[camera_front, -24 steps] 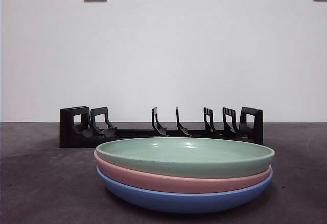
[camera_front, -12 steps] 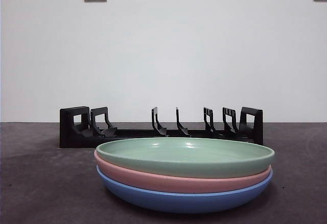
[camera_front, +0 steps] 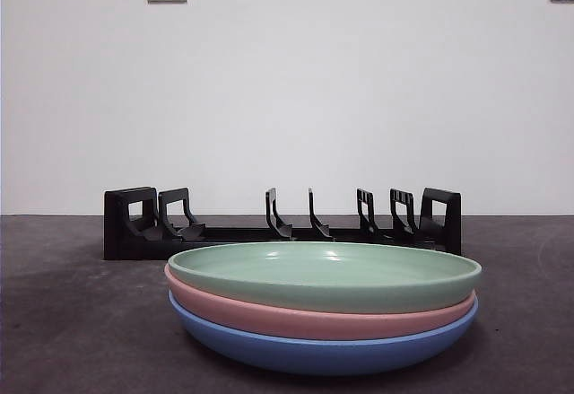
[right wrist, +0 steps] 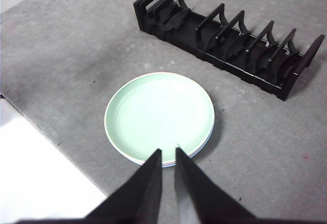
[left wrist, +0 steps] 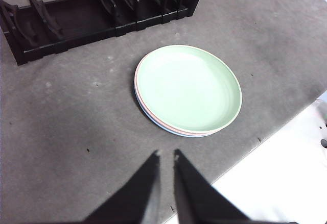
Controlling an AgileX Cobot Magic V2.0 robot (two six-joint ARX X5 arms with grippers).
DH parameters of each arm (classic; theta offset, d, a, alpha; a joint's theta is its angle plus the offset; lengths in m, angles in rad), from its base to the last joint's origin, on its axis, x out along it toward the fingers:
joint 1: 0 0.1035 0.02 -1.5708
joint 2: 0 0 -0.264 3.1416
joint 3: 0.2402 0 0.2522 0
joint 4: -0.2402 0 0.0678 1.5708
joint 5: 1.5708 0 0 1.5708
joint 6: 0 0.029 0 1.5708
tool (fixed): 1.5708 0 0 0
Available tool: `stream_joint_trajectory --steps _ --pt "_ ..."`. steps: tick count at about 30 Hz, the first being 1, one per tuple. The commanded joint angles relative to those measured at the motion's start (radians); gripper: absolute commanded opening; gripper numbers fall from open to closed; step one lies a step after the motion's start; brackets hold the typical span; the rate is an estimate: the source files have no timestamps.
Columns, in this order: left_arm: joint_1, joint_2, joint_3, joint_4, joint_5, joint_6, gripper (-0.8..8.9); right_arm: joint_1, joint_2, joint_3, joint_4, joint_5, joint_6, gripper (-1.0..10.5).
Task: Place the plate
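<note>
The left tool (left wrist: 166, 155) and right tool (right wrist: 168, 151) both hang high above the tabletop (camera_front: 72, 322), each with its jaws narrowed to a thin slit and holding nothing. Below them the green plate (camera_front: 325, 275) lies on top of a pink plate (camera_front: 314, 319) and a blue plate (camera_front: 323, 352), stacked flat in front of the black plate rack (camera_front: 282, 223), apart from it
</note>
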Motion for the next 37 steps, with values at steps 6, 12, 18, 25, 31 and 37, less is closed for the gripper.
stream_joint_trajectory --steps 6,12,18,25,31,37 --pt "-0.007 0.001 0.012 0.018 -0.002 -0.001 0.09 0.010 -0.002 0.016 0.007 0.006 0.010 0.2" --pt "-0.013 -0.021 0.007 0.021 -0.002 -0.001 0.09 0.010 -0.002 0.016 0.007 0.006 0.010 0.2" --pt "0.081 -0.060 -0.003 0.019 0.023 -0.001 0.10 0.010 -0.002 0.016 0.007 0.005 0.010 0.2" --pt "0.332 -0.158 -0.212 0.214 0.021 0.051 0.10 0.010 -0.002 0.016 0.008 0.005 0.010 0.2" --pt "0.547 -0.347 -0.704 0.808 0.021 0.177 0.09 0.010 -0.002 0.016 0.008 0.006 0.010 0.2" --pt "0.580 -0.480 -1.006 1.041 -0.034 0.163 0.10 0.010 -0.002 0.016 0.008 0.006 0.010 0.2"
